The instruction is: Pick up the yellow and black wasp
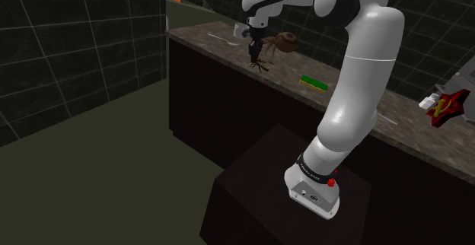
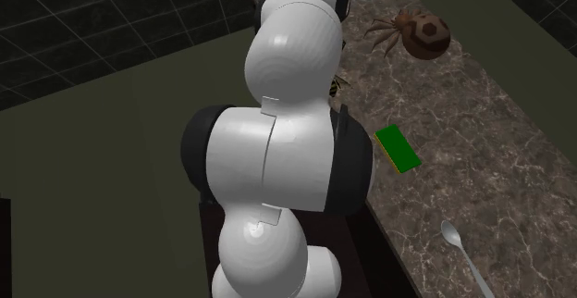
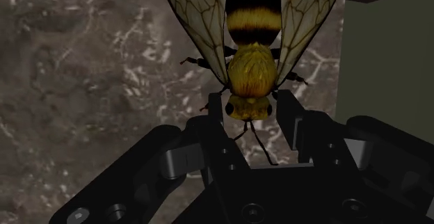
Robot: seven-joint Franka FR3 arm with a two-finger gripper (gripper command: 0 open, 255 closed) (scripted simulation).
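Yellow with black bands and veined clear wings, the wasp (image 3: 250, 56) lies on the dark marbled tabletop (image 3: 83, 83). It is a little way from the brown spider (image 1: 285, 42), on the side toward the tabletop's front edge, with the drop to the floor just past it. The claw (image 3: 252, 111) points down onto it. Its two black fingers (image 3: 217, 129) stand either side of the head and the front of the body, set narrow and seemingly pressing there, so I judge them clamped on the wasp rather than merely straddling it. That hold makes sense: the head end is the firm, narrow part, while the broad thin wings would give no purchase. Whether the legs have left the surface I cannot tell. A flat green block (image 1: 313, 82) lies farther from the spider along the same edge, well clear of any lift. The next move is probably a straight rise, since a sideways drag could tip the insect over the edge.
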